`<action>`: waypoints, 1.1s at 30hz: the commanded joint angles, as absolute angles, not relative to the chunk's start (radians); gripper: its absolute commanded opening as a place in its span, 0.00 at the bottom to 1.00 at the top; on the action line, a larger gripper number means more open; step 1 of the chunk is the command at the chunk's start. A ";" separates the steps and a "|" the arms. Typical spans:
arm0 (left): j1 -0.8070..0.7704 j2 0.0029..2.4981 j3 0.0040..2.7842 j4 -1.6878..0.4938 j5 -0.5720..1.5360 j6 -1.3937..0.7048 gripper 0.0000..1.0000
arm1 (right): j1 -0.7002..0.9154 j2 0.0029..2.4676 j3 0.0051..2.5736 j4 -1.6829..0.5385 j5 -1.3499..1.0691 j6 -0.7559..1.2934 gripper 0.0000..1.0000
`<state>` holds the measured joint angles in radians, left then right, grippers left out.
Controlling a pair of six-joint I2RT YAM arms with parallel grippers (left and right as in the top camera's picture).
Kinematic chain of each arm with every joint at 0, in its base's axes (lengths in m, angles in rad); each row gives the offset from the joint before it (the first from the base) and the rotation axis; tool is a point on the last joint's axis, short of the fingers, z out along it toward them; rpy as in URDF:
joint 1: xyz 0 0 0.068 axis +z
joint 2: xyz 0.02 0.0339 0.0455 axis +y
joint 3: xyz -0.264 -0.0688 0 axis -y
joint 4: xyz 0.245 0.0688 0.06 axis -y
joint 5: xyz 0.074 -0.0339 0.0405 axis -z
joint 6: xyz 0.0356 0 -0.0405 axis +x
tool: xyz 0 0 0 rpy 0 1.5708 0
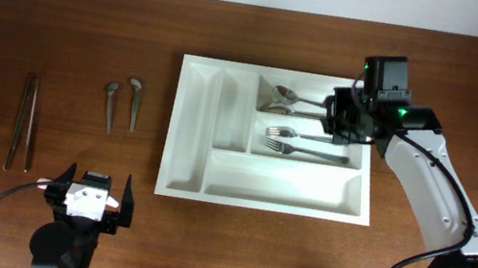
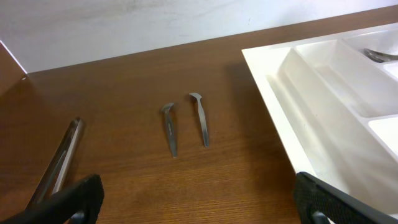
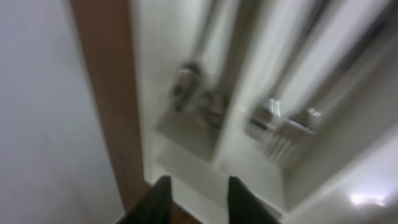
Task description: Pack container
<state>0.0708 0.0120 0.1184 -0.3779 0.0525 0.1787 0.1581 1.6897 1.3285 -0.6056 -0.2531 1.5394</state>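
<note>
The container (image 1: 192,126), a white five-compartment cutlery tray, lies flat on the table (image 1: 64,17) right of centre. Spoons (image 1: 279,100) lie in its far right compartment and forks (image 1: 291,141) in the one just nearer; the other three compartments appear empty. The right pincer (image 1: 334,116) hangs over the handle ends of that cutlery. In the blurred wrist view its fingers (image 3: 163,196) stand partly apart with nothing between them. Hazard: a low sideways move here could hook a handle or the divider, flipping cutlery out or shoving the light tray. The left pincer (image 1: 97,180) sits at the near left, spread wide and empty. Two small spoons (image 1: 122,103) and a pair of long thin sticks (image 1: 24,122), possibly chopsticks, lie unpacked on the table to the left of the tray. Hazard: these items lie flat and thin, so the fingers may scrape the table, or the metal may slip out during lift. The small spoons lie just beside each other; closing on one may nudge or trap the other. If both arms work over the tray at once, arm contact is likely.
</note>
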 commanded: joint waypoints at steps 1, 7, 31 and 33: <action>0.075 0.006 0.113 -0.375 0.063 0.170 0.99 | 0.163 1.695 1.349 -0.557 -0.241 1.332 0.41; 0.075 0.006 0.113 -0.375 0.063 0.170 0.99 | 0.109 1.683 1.481 -0.570 -0.240 0.906 0.84; 0.075 0.006 0.113 -0.375 0.063 0.170 0.99 | -0.511 1.684 1.685 -1.058 0.118 0.370 0.99; 0.075 0.006 0.113 -0.375 0.063 0.170 0.99 | -0.511 1.690 1.685 -1.058 0.118 0.370 0.99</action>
